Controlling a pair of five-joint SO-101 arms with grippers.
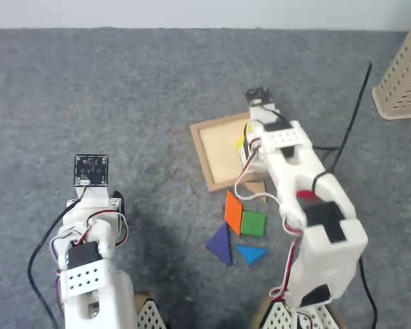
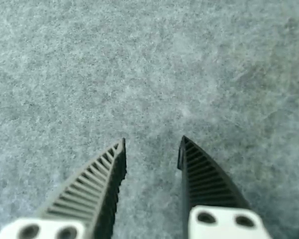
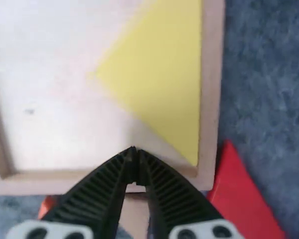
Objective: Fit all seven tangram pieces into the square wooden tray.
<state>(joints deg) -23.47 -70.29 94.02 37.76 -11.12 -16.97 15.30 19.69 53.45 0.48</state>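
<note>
The square wooden tray (image 1: 207, 152) lies on the grey carpet with a yellow triangle (image 3: 159, 74) flat in one corner, against the rim (image 3: 209, 89). My right gripper (image 3: 134, 152) is shut with nothing between its fingers, its tips just above the tray's near rim. A red piece (image 3: 241, 196) lies outside the tray beside that corner. In front of the tray lie an orange parallelogram (image 1: 233, 209), a green square (image 1: 253, 223), a purple triangle (image 1: 220, 244) and a blue triangle (image 1: 251, 254). My left gripper (image 2: 153, 143) hangs open over bare carpet, far left of the pieces.
A perforated beige basket (image 1: 403, 68) stands at the far right edge. A black cable (image 1: 349, 120) runs behind the right arm. The right arm's body covers the tray's right side and part of the red piece (image 1: 305, 195).
</note>
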